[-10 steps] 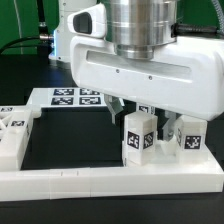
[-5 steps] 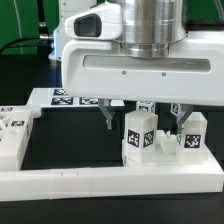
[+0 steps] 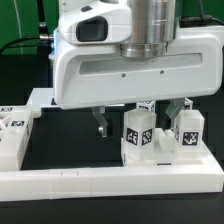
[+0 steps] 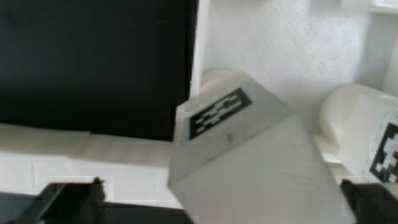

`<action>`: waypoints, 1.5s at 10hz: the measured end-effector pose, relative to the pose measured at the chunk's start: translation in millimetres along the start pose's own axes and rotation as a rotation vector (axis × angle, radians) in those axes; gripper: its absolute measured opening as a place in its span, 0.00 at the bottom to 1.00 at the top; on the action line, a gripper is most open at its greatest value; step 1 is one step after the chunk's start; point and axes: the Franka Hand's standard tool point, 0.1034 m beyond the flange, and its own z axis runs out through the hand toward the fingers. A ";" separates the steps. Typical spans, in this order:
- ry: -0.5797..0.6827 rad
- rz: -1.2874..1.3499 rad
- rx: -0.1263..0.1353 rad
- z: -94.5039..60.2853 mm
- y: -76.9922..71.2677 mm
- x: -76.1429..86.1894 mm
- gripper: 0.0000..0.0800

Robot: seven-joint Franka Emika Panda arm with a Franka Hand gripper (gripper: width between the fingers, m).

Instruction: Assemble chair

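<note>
The pincer [image 3: 134, 122] is hanging wide open, gripping nothing, astride the chair's upright tagged block [image 3: 140, 136], one finger [image 3: 100, 124] standing clear of that block's edge on the exterior view's left with bare black table [image 3: 70, 140] showing between. That block is sitting on a white slab [image 3: 160, 162] just behind the border rail [image 3: 100, 186], a second tagged block [image 3: 188, 132] is standing just beside it on the exterior view's right, and more chair parts [image 3: 12, 138] are lying well apart from it on that view's left; in the wrist view it is showing between both fingertips [image 4: 71, 200]
</note>
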 end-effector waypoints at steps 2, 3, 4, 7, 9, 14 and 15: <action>0.000 -0.112 -0.005 -0.4 2.9 -0.1 0.81; -0.003 -0.184 -0.009 0.4 1.0 -2.2 0.81; -0.004 -0.237 -0.007 -0.5 0.2 -4.3 0.81; -0.002 -0.226 -0.005 -0.4 -3.7 -5.2 0.81; -0.002 -0.226 -0.005 0.9 -3.8 -5.2 0.68; -0.003 -0.145 -0.004 2.1 -3.2 -5.7 0.36; -0.004 -0.046 -0.003 2.3 -3.3 -5.8 0.36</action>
